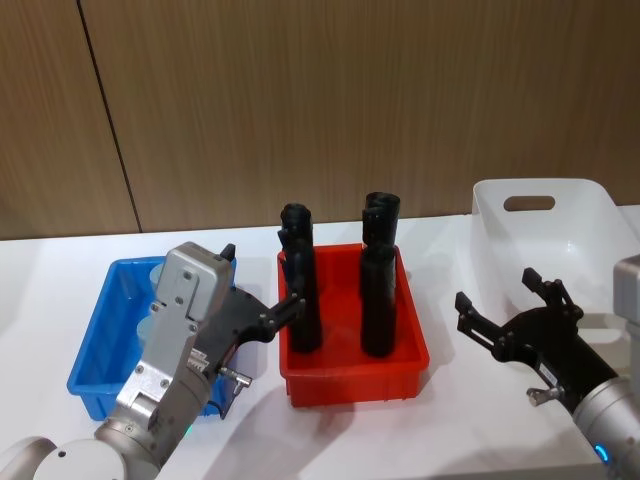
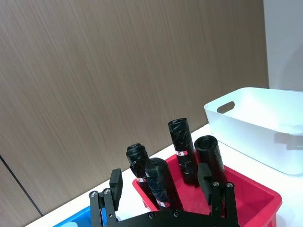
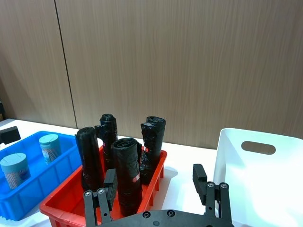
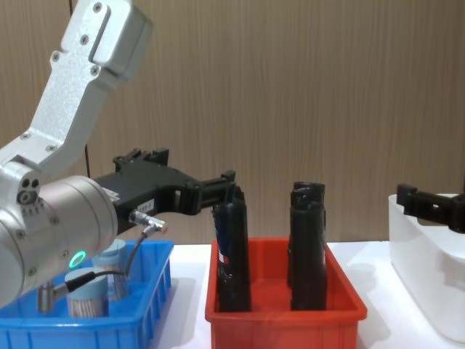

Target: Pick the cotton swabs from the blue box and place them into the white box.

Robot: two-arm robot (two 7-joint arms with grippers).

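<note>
Cotton swabs (image 3: 49, 147): two jars upright in blue box (image 1: 100, 345), at left. Left gripper (image 1: 262, 278) hangs over its right rim, pincer wide and empty, likely staged to drop onto a jar. Right gripper (image 1: 495, 290) also wide and empty, idle just left of white box (image 1: 560, 235).

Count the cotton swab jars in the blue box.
2. One cotton swab jar stands near the blue box's front, the other behind it. Part of the box is out of sight, so more may be hidden.

Cotton swabs (image 3: 49, 147) upright in blue box (image 3: 19, 205) — white box (image 3: 258, 170) apart.
</note>
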